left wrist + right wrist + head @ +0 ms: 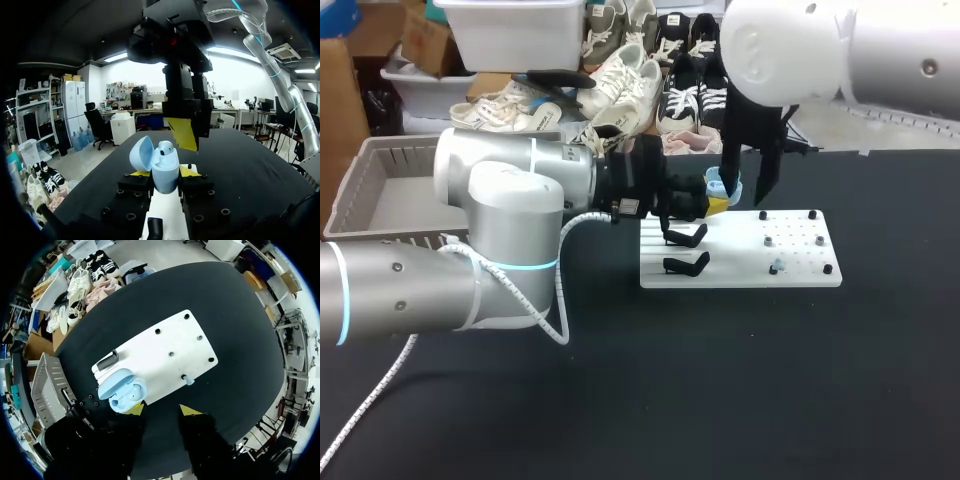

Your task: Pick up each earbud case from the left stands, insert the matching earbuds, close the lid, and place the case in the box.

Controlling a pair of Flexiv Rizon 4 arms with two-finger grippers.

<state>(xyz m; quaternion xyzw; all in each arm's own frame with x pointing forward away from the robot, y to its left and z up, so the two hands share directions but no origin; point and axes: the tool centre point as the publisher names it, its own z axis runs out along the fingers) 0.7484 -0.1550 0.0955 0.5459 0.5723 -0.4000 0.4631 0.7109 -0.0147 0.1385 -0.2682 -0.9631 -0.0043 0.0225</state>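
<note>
Holding the earbud case (167,165) with its lid (141,152) open
My left pincer (163,173) is pinching it while my right pincer (161,411) is hovering spread above it

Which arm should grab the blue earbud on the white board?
Right: the right gripper hangs open above the board, near the earbud; the left gripper is shut on the open case.

In the head view, the light-blue egg-shaped plastic earbud case (722,184) is partly hidden behind the right black claw (745,202). My left arm (510,220) covers part of the grey slatted plastic basket (395,200). The tiny pegs (776,267) on the white flat board (740,262) are black and grey. The left wrist view cuts off a black hooked stand (155,227).
</note>
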